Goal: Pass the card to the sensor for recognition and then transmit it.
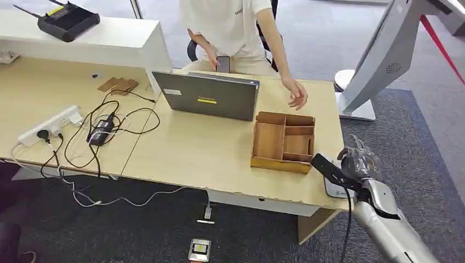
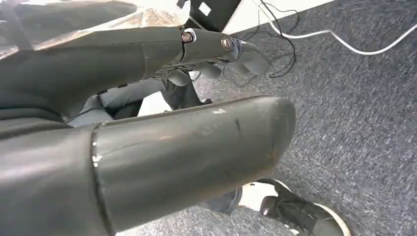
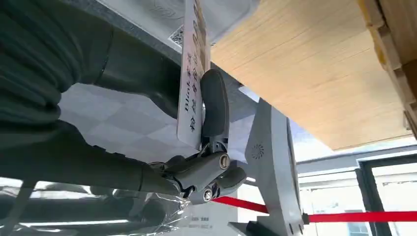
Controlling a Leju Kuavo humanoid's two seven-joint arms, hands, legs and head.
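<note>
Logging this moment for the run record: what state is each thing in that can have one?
card: pinched in the right hand, over the sensor
sensor: flat at the table's edge
wooden tray: compartments empty
laptop: open, facing the person
left hand: hanging, holding nothing

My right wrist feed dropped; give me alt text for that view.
The right hand pinches a white printed card edge-on between thumb and finger, beside the wooden desk. Beyond stand a grey kiosk post and red barrier tape.

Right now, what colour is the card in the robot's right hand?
White with dark print; the card, held by the right hand, shows best in the right wrist view.
</note>
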